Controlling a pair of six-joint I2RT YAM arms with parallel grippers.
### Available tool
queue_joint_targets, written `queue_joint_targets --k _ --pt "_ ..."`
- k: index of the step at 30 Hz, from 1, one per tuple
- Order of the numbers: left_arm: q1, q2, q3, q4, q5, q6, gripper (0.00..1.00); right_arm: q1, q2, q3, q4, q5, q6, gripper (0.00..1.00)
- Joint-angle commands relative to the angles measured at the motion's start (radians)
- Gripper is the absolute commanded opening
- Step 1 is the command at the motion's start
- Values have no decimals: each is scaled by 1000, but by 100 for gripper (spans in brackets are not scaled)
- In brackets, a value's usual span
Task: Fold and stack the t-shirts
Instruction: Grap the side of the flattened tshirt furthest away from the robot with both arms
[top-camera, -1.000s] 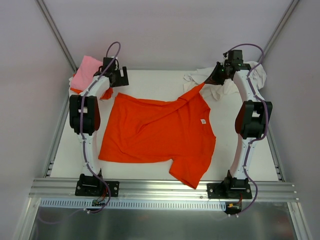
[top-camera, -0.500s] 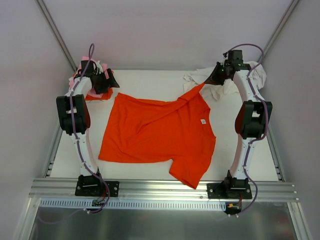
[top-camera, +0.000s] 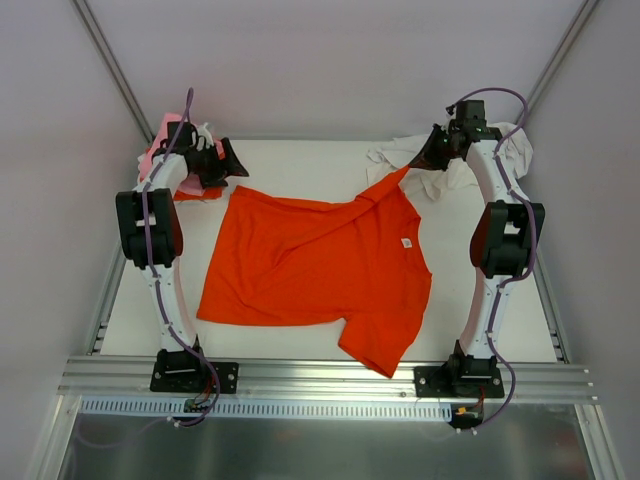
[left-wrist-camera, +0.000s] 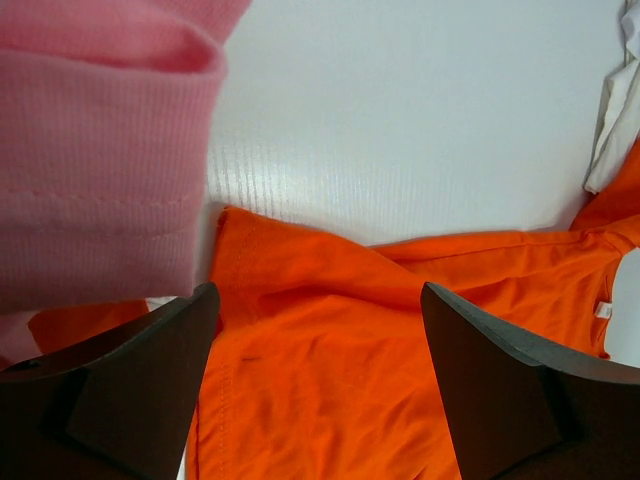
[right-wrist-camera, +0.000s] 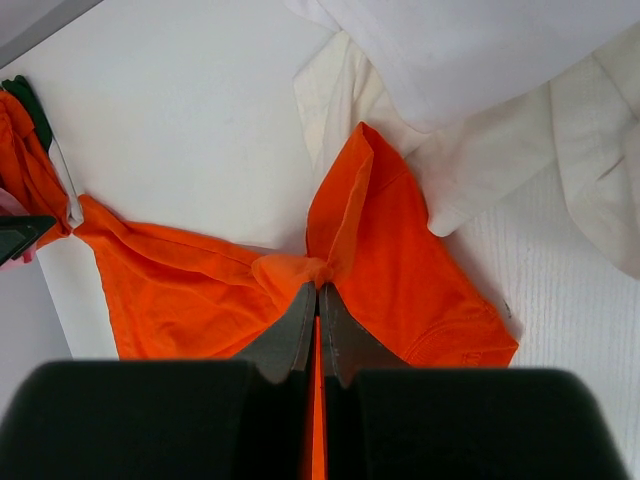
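Note:
A bright orange t-shirt (top-camera: 320, 265) with a small white neck label (top-camera: 407, 242) lies spread on the white table. My right gripper (top-camera: 430, 155) is shut on its far right corner, pinching a bunched fold (right-wrist-camera: 318, 287) and lifting it toward the back. My left gripper (top-camera: 222, 165) is open and empty, hovering just over the shirt's far left corner (left-wrist-camera: 400, 330); its fingers (left-wrist-camera: 160, 380) straddle orange cloth without touching it. A light pink shirt (top-camera: 160, 140) lies at the back left, close to the left finger (left-wrist-camera: 100, 150). White shirts (top-camera: 500, 150) are heaped at the back right (right-wrist-camera: 480, 100).
A second orange cloth (top-camera: 185, 192) lies under the pink shirt at the back left, also in the left wrist view (left-wrist-camera: 80, 320). Grey walls and metal frame posts (top-camera: 110, 70) close in the table. An aluminium rail (top-camera: 320, 375) runs along the near edge.
My left arm swung left toward the pink shirt, then its gripper turned slightly right over the orange shirt's far left corner. The right arm and shirt have not moved.

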Motion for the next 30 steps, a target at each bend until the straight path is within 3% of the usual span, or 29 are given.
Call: queue_joint_targets --k 1,30 --pt "-9 13 -3 5 35 -8 84 3 -39 14 -1 -4 -5 0" --pt "-81 43 74 -17 -193 49 81 1 -10 52 -7 -21 1 0"
